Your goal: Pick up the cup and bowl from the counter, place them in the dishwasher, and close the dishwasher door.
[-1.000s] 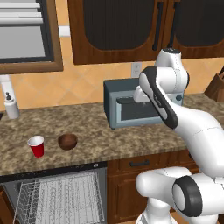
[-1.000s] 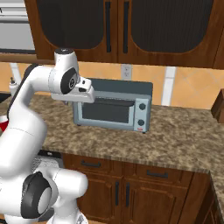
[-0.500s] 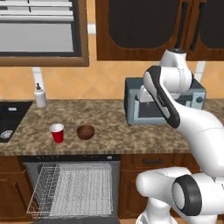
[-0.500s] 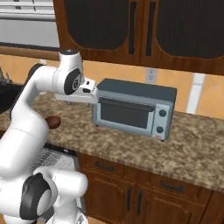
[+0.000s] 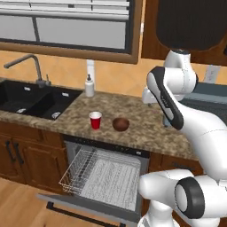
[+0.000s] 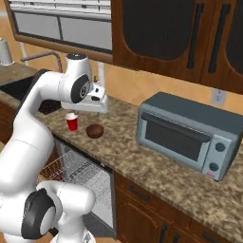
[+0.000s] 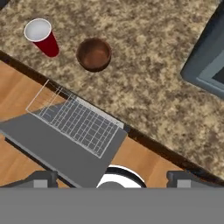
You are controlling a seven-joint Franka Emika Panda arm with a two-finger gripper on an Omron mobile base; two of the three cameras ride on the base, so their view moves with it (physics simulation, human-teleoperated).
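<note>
The red cup point(image 5: 95, 120) and the dark brown bowl point(image 5: 120, 124) stand side by side on the granite counter point(image 5: 146, 126), near its front edge. Right below them the dishwasher point(image 5: 104, 173) is open, its white wire rack pulled out over the lowered grey door point(image 5: 84, 208). My gripper point(image 7: 113, 177) hangs high above the counter, to the right of the bowl, and is open with nothing between its fingers. The hand view looks down on the cup point(image 7: 41, 37), the bowl point(image 7: 94, 54), the rack point(image 7: 76, 118) and the door point(image 7: 57, 148).
A grey toaster oven point(image 6: 190, 135) sits on the counter to the right. To the left are a black sink point(image 5: 31, 99) with a faucet and a white soap dispenser point(image 5: 89, 85). Dark wall cabinets hang overhead.
The base has turned left, so the whole scene has slid right and the sink has come into view. Cup and bowl keep their places on the counter. The gripper stays open.
</note>
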